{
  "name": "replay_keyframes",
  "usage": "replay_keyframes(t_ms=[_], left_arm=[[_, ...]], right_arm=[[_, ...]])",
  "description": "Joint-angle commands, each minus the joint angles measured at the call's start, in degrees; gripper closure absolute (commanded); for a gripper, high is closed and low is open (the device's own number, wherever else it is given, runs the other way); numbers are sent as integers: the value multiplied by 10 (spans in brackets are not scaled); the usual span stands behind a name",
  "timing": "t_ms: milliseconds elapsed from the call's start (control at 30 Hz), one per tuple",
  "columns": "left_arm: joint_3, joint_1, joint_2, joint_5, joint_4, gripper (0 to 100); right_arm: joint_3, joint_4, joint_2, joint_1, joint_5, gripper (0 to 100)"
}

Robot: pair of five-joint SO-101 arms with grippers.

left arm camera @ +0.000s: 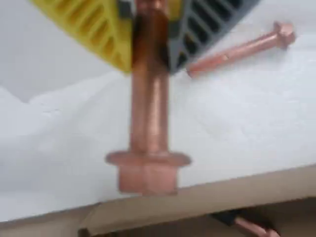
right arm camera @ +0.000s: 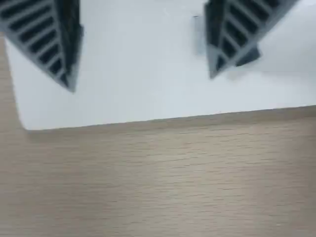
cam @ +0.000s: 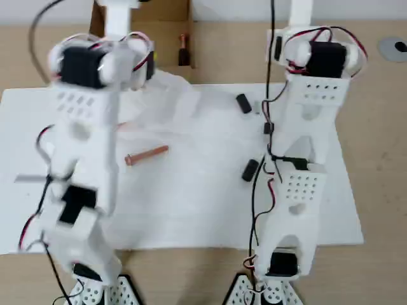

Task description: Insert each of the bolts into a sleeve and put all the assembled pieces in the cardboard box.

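My left gripper (left arm camera: 148,61) is shut on a copper bolt (left arm camera: 149,128), which hangs head-down between the yellow finger (left arm camera: 94,29) and the grey finger (left arm camera: 197,29), over the white sheet near the cardboard box (left arm camera: 197,202). A second bolt (cam: 146,155) lies loose on the sheet, also seen in the left wrist view (left arm camera: 242,47). Two black sleeves (cam: 243,103) (cam: 250,169) lie on the sheet by the right arm. One assembled piece (cam: 183,49) is in the cardboard box (cam: 102,22). My right gripper (right arm camera: 142,80) is open and holds nothing, above the sheet's far edge.
The white sheet (cam: 191,203) covers the middle of the wooden table (right arm camera: 158,177). Both arms' white bodies and cables (cam: 261,190) stand over its sides. A grey disc (cam: 393,47) lies at the far right. A dark shape (right arm camera: 249,57) sits beside one right finger.
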Motion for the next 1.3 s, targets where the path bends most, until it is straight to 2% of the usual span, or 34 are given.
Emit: replay_keyframes(t_ms=[0,167,300,433,600,767,967,1067,1133,1267], left_arm=[[102,-8,-174,-23,4,991],[270,-53,-332,-37,3,991],[345,-102,-444,-47,3,991],[404,-121,-545,-47,4,991],[451,-210,-600,-47,4,991],[441,-323,-601,-42,4,993],[389,-528,-600,11,0,994],[392,-649,-600,38,-33,993],[412,-746,-600,72,-76,993],[489,-955,-601,149,-222,993]], right_arm=[[-28,8,-52,-13,0,789],[-28,8,-53,-12,2,789],[-28,8,-53,-13,2,789],[-28,8,-53,-15,2,789],[-28,8,-54,-12,3,789],[-28,8,-54,-14,3,789],[-28,8,-51,-15,3,789],[-28,8,-51,-15,3,789],[-28,8,-51,-15,3,789],[-28,8,-51,-15,3,789]])
